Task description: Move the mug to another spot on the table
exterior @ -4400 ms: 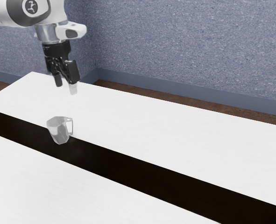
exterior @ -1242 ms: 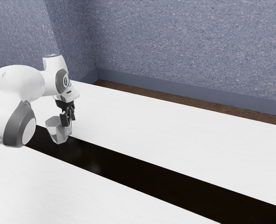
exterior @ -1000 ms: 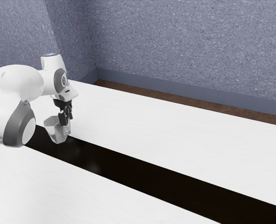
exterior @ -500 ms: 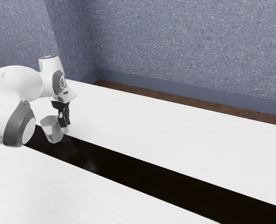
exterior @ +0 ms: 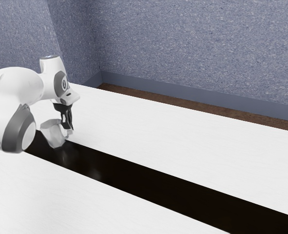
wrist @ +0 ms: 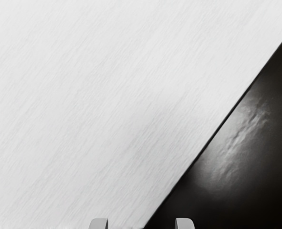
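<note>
White-grained table (exterior: 182, 131) crossed by 1 glossy black stripe (exterior: 148, 183); speckled blue wall (exterior: 192, 44) and brown floor (exterior: 182, 103) toward 12 o'clock. At 9 o'clock, the gripper (exterior: 66, 124) clamps the tilted mug (exterior: 53, 135) by its handle, at the stripe's edge.

The table (exterior: 192, 126) has a white top with a fine wood grain, split into 2 white parts by a glossy black band (exterior: 148, 180) that runs from the middle left of the exterior frame down to its lower right. In the wrist frame the table (wrist: 83, 95) is white across the upper left, and the black band (wrist: 245, 171), with a soft sheen on it, takes the lower right.
</note>
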